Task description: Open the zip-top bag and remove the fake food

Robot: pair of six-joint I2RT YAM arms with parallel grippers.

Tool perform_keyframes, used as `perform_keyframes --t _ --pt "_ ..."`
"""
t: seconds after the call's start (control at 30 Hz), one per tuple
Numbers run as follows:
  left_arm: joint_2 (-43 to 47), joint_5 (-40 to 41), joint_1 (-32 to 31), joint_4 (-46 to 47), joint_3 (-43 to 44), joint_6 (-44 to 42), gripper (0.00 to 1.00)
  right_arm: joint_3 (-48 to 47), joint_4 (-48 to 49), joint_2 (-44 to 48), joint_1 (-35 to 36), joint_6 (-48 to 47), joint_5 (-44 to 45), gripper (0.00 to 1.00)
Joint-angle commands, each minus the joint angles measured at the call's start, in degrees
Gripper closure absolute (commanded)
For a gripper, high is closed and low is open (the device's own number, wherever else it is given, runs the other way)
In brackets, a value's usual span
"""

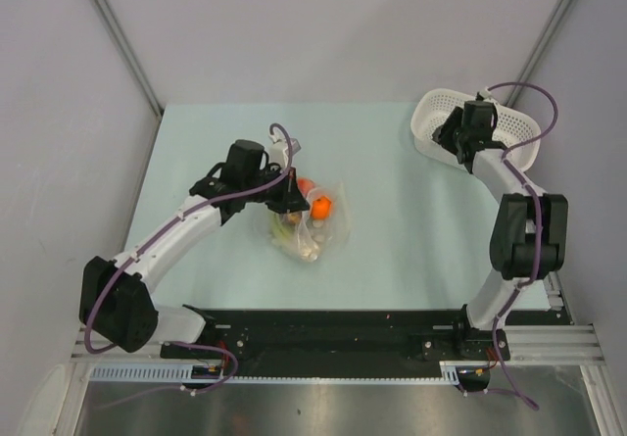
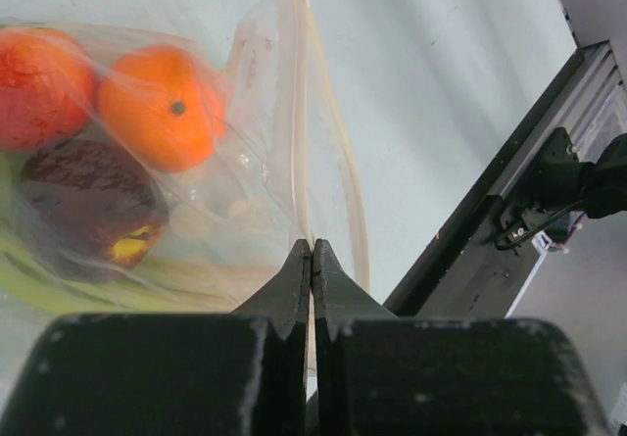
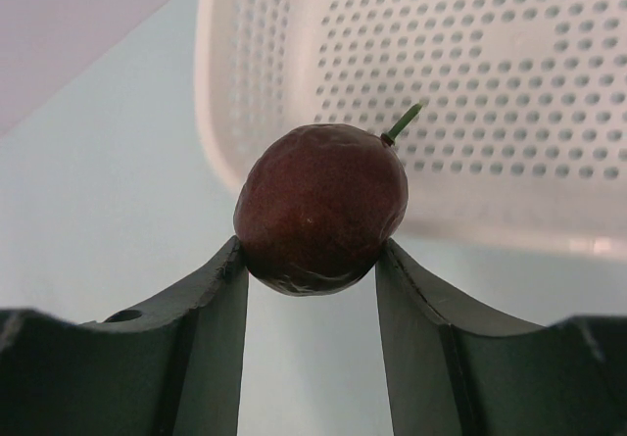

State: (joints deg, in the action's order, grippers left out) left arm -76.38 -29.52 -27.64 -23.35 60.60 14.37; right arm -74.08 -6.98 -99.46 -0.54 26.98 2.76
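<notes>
Top view: the zip-top bag [image 1: 318,225] lies just right of the left gripper [image 1: 292,201], its long axis running near to far. The right gripper [image 1: 449,134] hangs at the white basket [image 1: 423,127].

Left wrist: the jaws are pinched closed on the bag's zip edge, which runs straight ahead. The orange ball [image 2: 162,108] and tomato [image 2: 39,88] sit ahead-left, inside the bag.

Right wrist: the jaws are partly spread and clamp a dark lump [image 3: 321,209], its stem aimed up-right.

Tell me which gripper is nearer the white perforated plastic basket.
Right. The right gripper, holding a dark purple-brown toy fruit, sits at the rim of the white perforated plastic basket; the left gripper is far off at mid-table, pinching the clear crinkly zip-top bag.
</notes>
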Motion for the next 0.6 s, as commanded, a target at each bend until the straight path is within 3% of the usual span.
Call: perform_keyframes --t 0.0,0.13,0.4,0.57 --pt "-1.14 -3.62 2.93 -0.37 3.73 -6.37 1.0 -8.26 5.67 -8.01 -2.36 2.37 3.3 0.88" --pt "-0.62 -2.92 3.82 -1.61 3.48 -8.3 1.0 -17.56 0.95 -17.5 -3.07 1.76 1.46 0.86" --pt "2.72 -0.1 4.35 -0.55 0.22 -5.32 1.0 -49.08 -11.02 -39.81 -3.16 -1.4 0.4 0.78" --pt "3.52 3.23 4.35 -0.47 1.01 -1.98 1.0 -53.01 -12.27 -43.89 -3.24 -1.5 -0.12 0.66"
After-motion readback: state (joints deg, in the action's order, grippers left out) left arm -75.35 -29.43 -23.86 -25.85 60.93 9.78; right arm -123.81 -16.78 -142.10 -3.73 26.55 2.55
